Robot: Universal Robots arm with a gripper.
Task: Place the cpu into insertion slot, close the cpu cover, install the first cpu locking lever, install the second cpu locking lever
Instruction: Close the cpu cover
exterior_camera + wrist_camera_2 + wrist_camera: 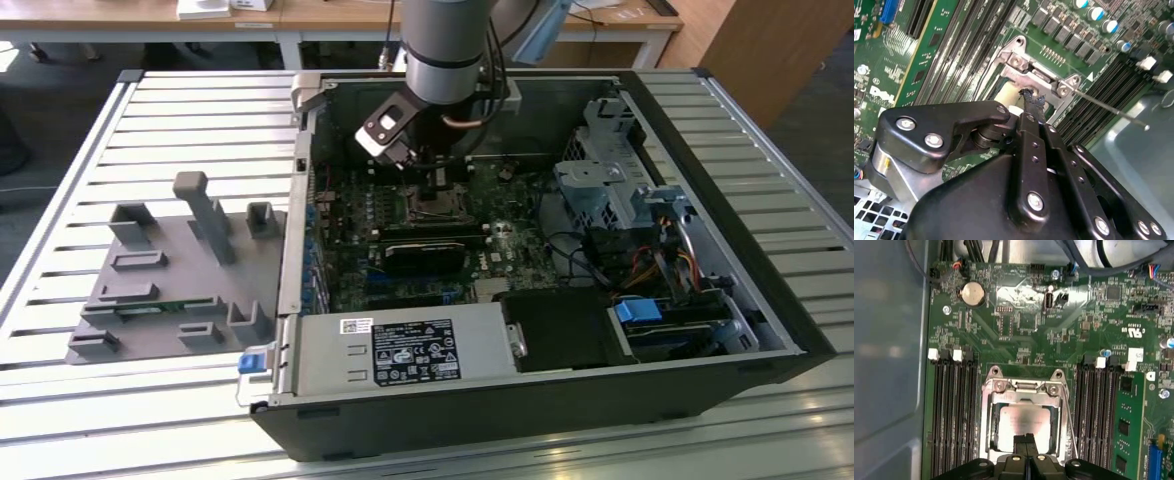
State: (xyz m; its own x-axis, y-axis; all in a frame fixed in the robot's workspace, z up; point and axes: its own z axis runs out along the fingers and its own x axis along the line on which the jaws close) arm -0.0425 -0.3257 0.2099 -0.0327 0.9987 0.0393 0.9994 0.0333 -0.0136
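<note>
My gripper reaches down into the open computer case over the insertion slot. In the first wrist view the cpu, a pale square chip, lies in the slot. The silver cpu cover is folded down around it, and the chip shows through its window. My gripper is shut, fingertips together, resting over the chip's near edge. In the second wrist view its tip touches the cover. A thin locking lever runs along one side of the socket, its rod sticking out freely.
Long black memory slots flank the socket on both sides. A coin battery sits further up the board, and the grey case wall stands close by. A grey fixture tray lies at the exterior view's left, and a drive cage fills the right.
</note>
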